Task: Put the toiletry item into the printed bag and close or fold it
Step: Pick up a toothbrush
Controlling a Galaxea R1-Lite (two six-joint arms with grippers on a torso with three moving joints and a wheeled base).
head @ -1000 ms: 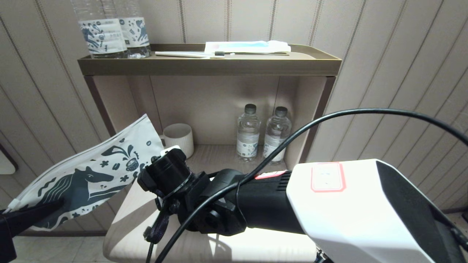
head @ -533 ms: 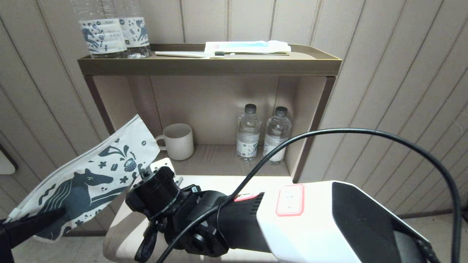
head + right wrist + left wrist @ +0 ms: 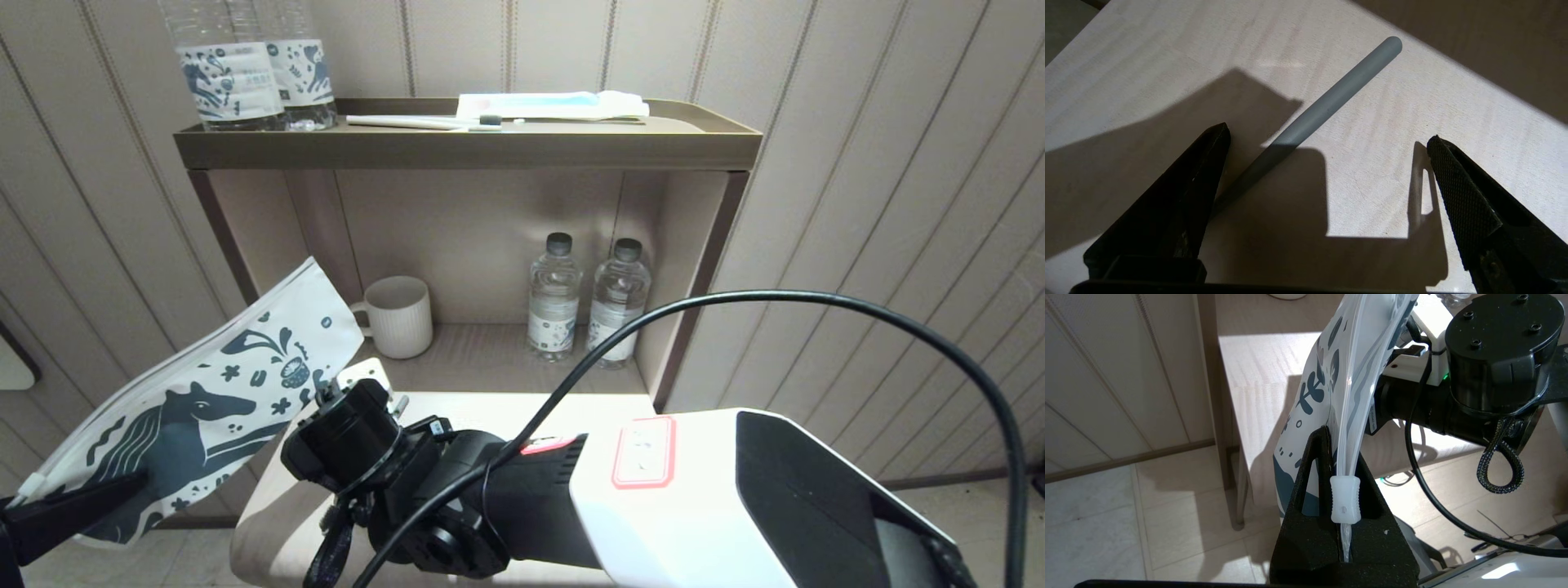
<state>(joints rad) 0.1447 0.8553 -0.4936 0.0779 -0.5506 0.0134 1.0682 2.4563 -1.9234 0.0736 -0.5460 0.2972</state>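
Left gripper clenched on pouch at zip-edge corner, white slider sitting between fingers; pouch held up in air, tilted, off left side of low table. Right gripper released, jaws wide, hanging above tabletop. Grey toothbrush handle lying flat on table beneath, running diagonally under one finger; bristle end hidden. Not gripped. Mug and bottles on shelf behind.

The left gripper is held low at the robot's left, its fingers pressed together in a pinch. The right arm is stretched across the foreground, and the right gripper is pointed downward with its jaws spread wide.
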